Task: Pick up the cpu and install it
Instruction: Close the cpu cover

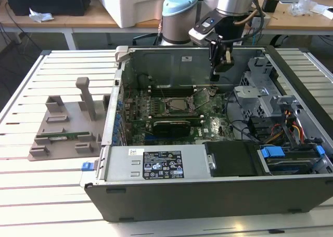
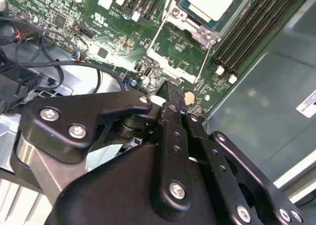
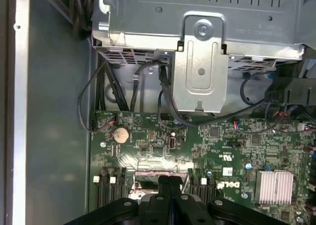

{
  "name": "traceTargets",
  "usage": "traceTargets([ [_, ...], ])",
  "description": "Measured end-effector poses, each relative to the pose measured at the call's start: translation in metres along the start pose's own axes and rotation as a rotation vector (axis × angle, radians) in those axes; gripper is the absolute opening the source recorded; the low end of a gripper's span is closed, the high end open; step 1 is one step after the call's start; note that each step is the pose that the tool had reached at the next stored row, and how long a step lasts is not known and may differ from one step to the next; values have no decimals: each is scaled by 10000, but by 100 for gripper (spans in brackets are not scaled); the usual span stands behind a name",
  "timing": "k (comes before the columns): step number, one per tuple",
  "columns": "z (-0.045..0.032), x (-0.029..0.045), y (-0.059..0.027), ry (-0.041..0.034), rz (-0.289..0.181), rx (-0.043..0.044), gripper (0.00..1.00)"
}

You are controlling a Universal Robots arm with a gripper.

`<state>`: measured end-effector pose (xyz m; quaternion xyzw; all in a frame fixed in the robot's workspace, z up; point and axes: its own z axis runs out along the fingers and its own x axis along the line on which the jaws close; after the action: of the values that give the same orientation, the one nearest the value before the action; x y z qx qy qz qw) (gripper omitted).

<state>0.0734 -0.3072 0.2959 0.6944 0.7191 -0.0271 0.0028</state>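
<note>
The cpu [image 2: 215, 0], a pale silvery square chip, lies in the socket [image 1: 175, 105] in the middle of the green motherboard [image 3: 197, 146] inside the open computer case. My gripper [image 1: 215, 75] hangs above the board toward the exterior view's right of the socket, near the case's back wall and apart from the cpu. In both wrist views its black fingers [image 2: 170, 99] meet with nothing between them, so my gripper [image 3: 168, 181] is shut and empty. A thin wire lever [image 2: 205, 62] stands beside the socket frame.
The case [image 1: 208, 195] lies open on a slatted white table [image 1: 47, 190]. A metal drive cage [image 3: 202, 52] and loose cables [image 1: 244, 128] crowd the exterior view's right. A grey holder block [image 1: 67, 128] with a green memory stick [image 1: 62, 137] sits left of the case.
</note>
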Motion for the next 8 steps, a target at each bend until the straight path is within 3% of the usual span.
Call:
traceTargets([
  [8,168,9,17,-1,0,1,11],
])
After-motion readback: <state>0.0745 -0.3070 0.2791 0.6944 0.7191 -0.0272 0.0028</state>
